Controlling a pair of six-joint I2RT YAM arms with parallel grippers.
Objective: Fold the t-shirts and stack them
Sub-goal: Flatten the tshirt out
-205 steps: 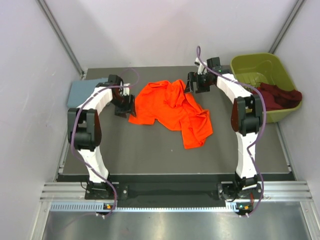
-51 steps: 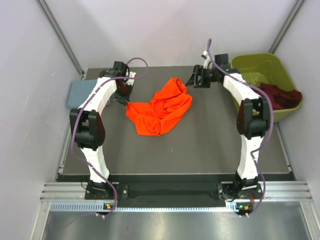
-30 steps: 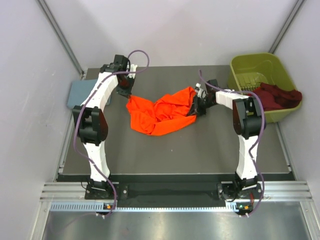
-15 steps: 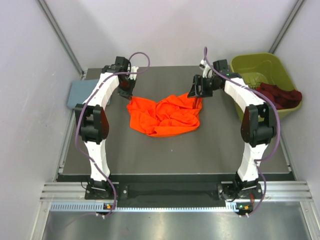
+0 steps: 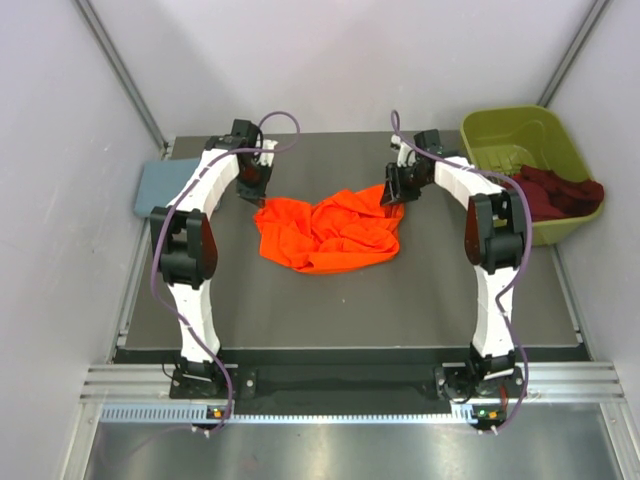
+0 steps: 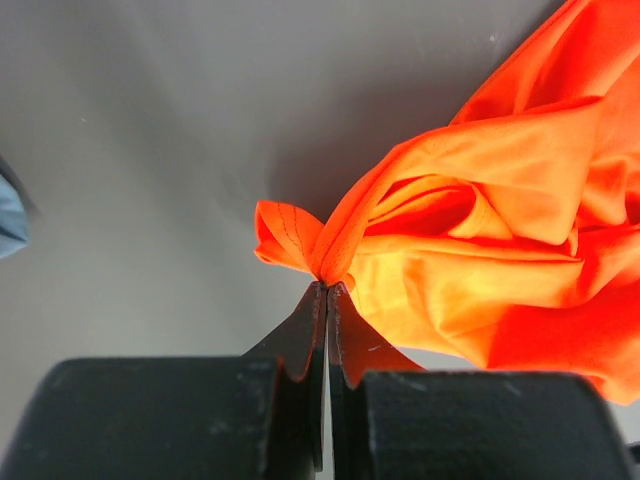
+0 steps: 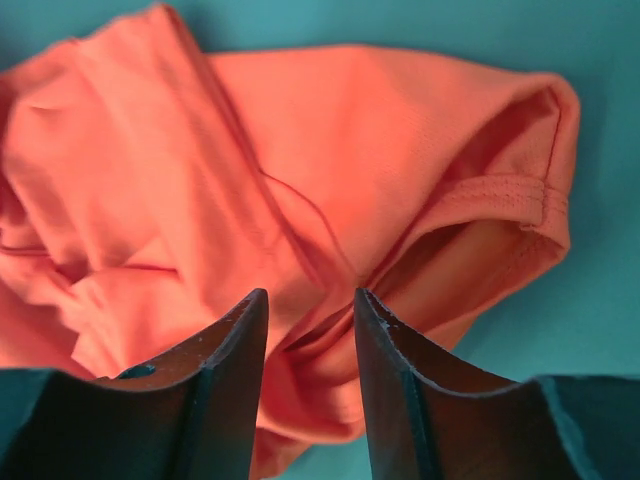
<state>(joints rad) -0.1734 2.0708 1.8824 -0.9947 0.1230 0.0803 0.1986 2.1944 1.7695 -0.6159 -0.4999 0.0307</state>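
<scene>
A crumpled orange t-shirt (image 5: pixel 325 235) lies on the dark table (image 5: pixel 300 300), bunched in the middle. My left gripper (image 5: pixel 252 190) sits at the shirt's upper left corner. In the left wrist view that gripper (image 6: pixel 327 285) is shut on a pinched fold of the orange t-shirt (image 6: pixel 480 230). My right gripper (image 5: pixel 393 195) is at the shirt's upper right edge. In the right wrist view it (image 7: pixel 310 300) is open, its fingers apart just above the folds and a hemmed edge of the orange t-shirt (image 7: pixel 300 150), gripping nothing.
A green bin (image 5: pixel 520 130) stands at the back right with dark red t-shirts (image 5: pixel 555 190) spilling over its rim. A folded blue-grey garment (image 5: pixel 160 185) lies at the table's left edge, its corner (image 6: pixel 8 215) also showing in the left wrist view.
The right gripper moved down at the shirt's upper right edge, and the shirt became more bunched. The left gripper closed on the corner.
</scene>
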